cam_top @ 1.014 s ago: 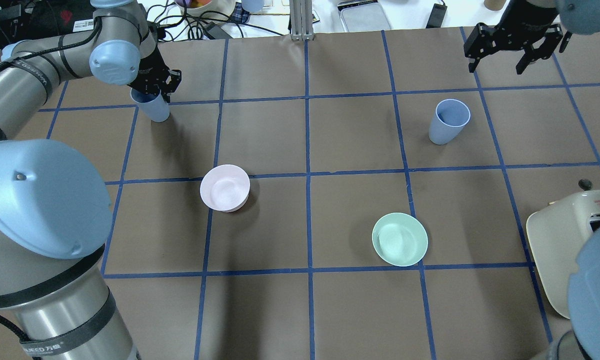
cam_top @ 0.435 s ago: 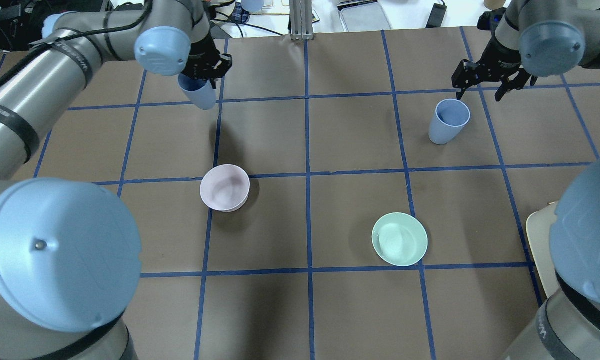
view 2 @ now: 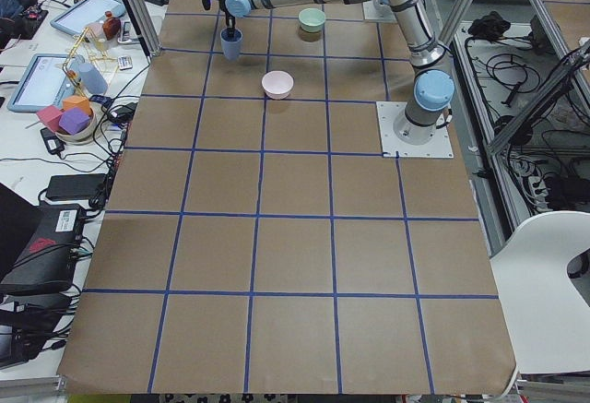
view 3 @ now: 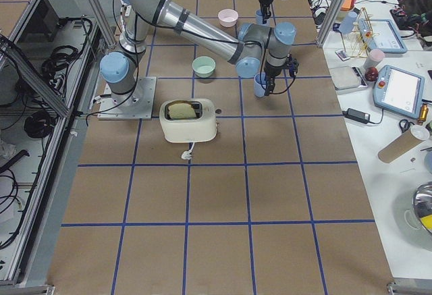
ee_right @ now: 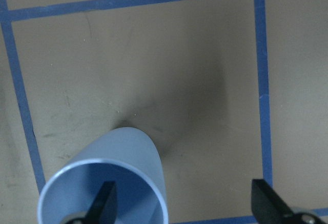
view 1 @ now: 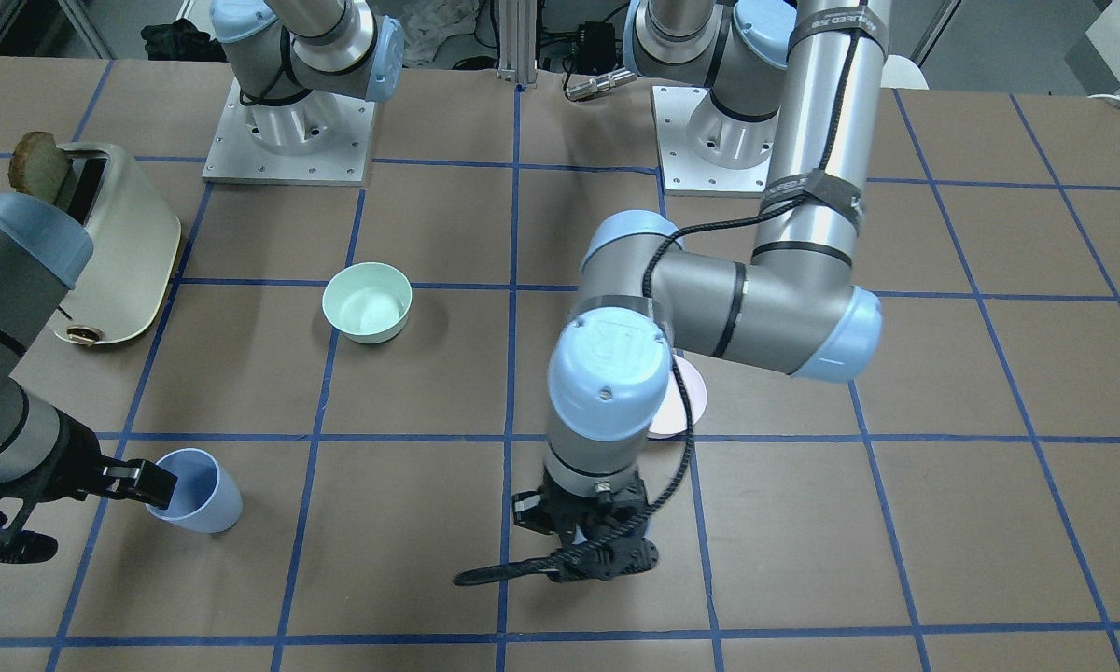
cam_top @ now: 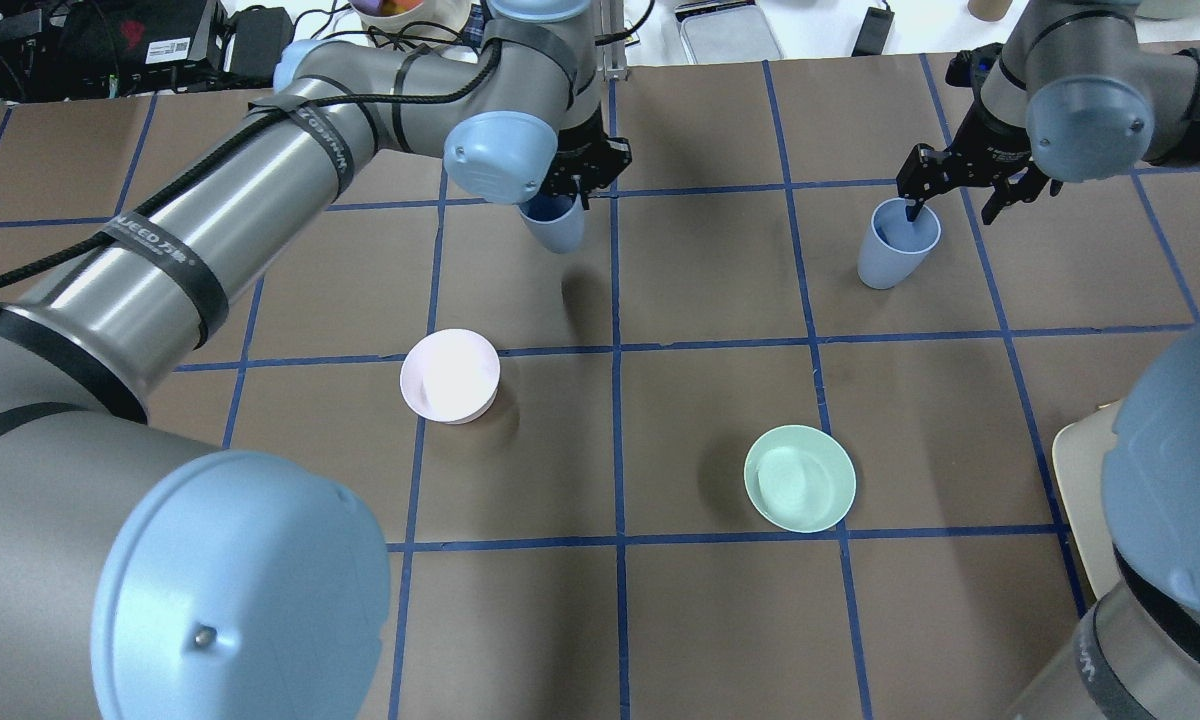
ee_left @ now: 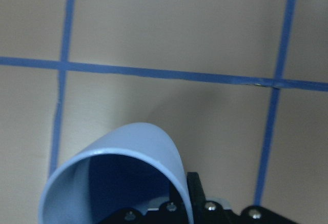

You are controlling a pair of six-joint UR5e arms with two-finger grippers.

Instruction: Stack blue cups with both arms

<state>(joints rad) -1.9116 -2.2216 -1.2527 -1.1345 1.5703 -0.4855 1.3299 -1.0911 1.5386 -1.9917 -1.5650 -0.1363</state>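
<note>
The carried blue cup (cam_top: 552, 222) hangs upright, mouth up, beyond the pale pink bowl (cam_top: 450, 375) and slightly toward the robot's right of it. Its shadow falls apart from its base, so it looks lifted clear of the table (cam_top: 700, 620). A second ago it was beyond the pink bowl on the robot's left, so it has crossed over toward the middle. The left gripper (cam_top: 566, 195) is clamped on its rim, one finger inside the mouth and the other pressed to the outer wall. The standing blue cup (cam_top: 897, 243) has not shifted: it sits upright, well off to the right of the pink bowl and a little farther from the robot. The right gripper (cam_top: 957, 205), which was high and beyond that cup a second ago, has dropped to its rim. Its jaws are spread wide, with one finger (ee_right: 105, 203) dipped inside the mouth and the other well outside the wall, nothing gripped yet. The two cups are now much closer, though a clear gap remains, so stacking looks to be a step or two away. The mint-green bowl (cam_top: 800, 478) lies right of the pink bowl, nearer the robot, untouched.
</note>
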